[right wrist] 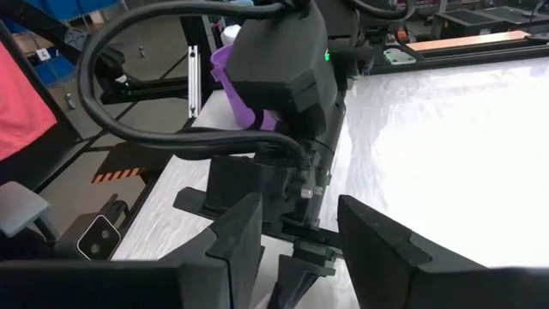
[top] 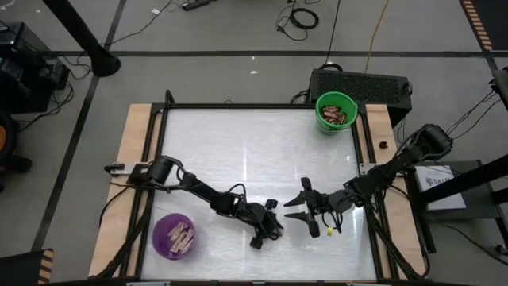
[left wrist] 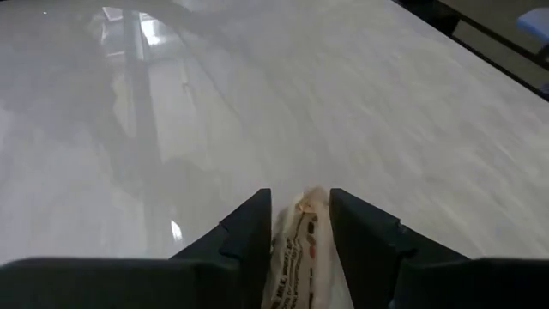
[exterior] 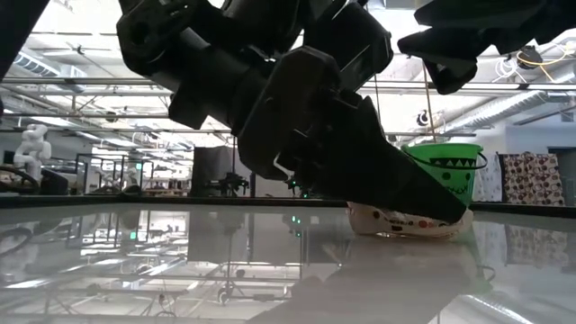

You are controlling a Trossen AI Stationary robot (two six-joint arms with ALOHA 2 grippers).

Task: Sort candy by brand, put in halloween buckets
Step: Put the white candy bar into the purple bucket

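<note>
My left gripper (top: pixel 268 226) is low over the table's near middle, shut on a pale cream candy bar (left wrist: pixel 298 249) with red print; the low view shows the same bar (exterior: pixel 409 221) under the fingers. My right gripper (top: pixel 295 208) hangs open just to its right, facing it, with nothing between its fingers (right wrist: pixel 300 223). The green bucket (top: pixel 336 112) stands at the far right corner with dark red-brown bars inside. The purple bucket (top: pixel 175 236) stands at the near left with pale bars inside. My left gripper pinches the pale bar between its two fingers, on the bar's long sides (left wrist: pixel 300 225). The fingers slant down toward the table and lie along the bar. In the low view the bar's underside (exterior: pixel 405 232) is down at the tabletop, roughly level.
A small yellow piece (top: pixel 329 232) hangs on the cable of my right gripper. The glossy white tabletop (top: pixel 254 151) is bounded by a dark frame, with wooden strips (top: pixel 135 143) outside it. A black box (top: pixel 361 82) sits behind the green bucket.
</note>
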